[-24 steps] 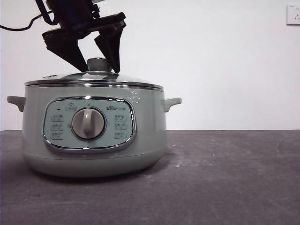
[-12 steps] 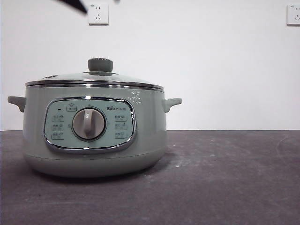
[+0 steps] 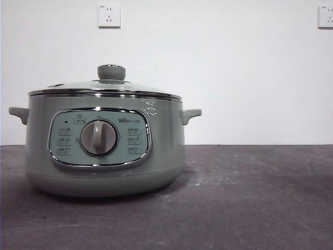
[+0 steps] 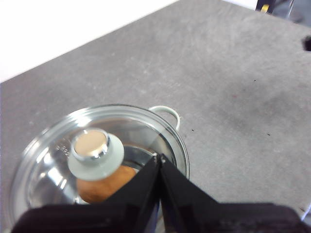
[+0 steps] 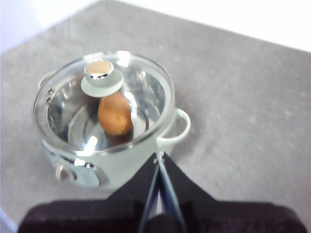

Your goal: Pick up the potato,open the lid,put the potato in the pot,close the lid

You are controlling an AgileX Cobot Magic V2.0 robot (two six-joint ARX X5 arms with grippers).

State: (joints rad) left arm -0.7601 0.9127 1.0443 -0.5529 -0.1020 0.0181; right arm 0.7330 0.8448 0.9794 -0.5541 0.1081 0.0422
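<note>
- We see a dark grey table (image 3: pixel 250 198) before a plain white wall (image 3: pixel 234 73) with two sockets high on it.
- The pot (image 3: pixel 104 151) stands on the table, its control panel and grey dial (image 3: pixel 98 137) turned to the front camera.
- The lid (image 5: pixel 104 99) sits flat on the rim of the pot, with its knob (image 3: pixel 111 72) upright in the middle; nothing touches it.
- Through the glass we see the potato (image 5: pixel 115 112) lying on the bottom of the pot, below the knob.
- The left gripper (image 4: pixel 159 158) hangs above the pot, its two jaws pressed together and holding nothing.
- The right gripper (image 5: pixel 159 156) is also above and to one side of the pot, jaws together and empty.
- No arm shows in the front view.
- We judge that every step is done: the potato is inside and the lid is closed. Nothing seems left, except perhaps for the arms to rest.
</note>
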